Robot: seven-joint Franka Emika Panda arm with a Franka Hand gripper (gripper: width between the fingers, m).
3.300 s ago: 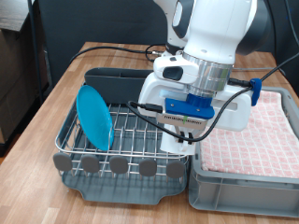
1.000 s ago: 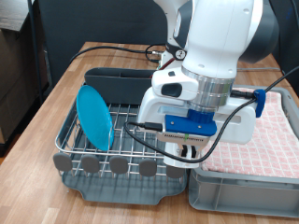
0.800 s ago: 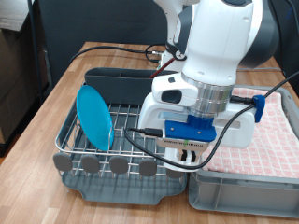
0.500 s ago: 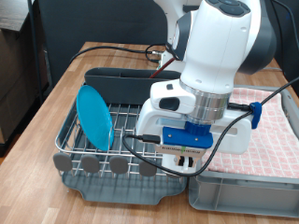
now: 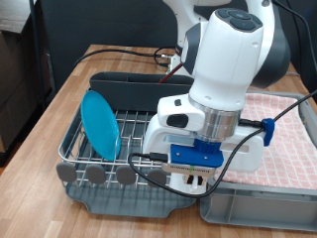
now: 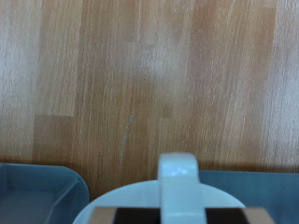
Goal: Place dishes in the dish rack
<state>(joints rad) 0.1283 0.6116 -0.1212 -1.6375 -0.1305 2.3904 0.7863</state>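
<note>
The bright-blue plate (image 5: 100,123) stands on edge in the dish rack (image 5: 136,136), at the exterior view's left. My gripper (image 5: 192,179) hangs low over the rack's front right corner, beside the grey crate. In the wrist view the small white mug (image 6: 177,192) sits between my dark fingers (image 6: 135,217) with its handle up, so the gripper is shut on it. In the exterior view my hand hides most of the mug. The wooden spoon sticks up from the rack's cutlery compartment.
The grey crate (image 5: 250,205) with the pink checkered cloth (image 5: 284,139) stands against the rack's right side. The rack's cutlery compartment (image 5: 125,85) is at its back, round tabs (image 5: 125,176) along its front. Black cables trail over the rack. The wooden table (image 6: 149,84) lies beyond.
My hand has moved down and towards the exterior view's bottom, from above the rack's middle right to its front right corner, carrying the mug. The plate has not moved.
</note>
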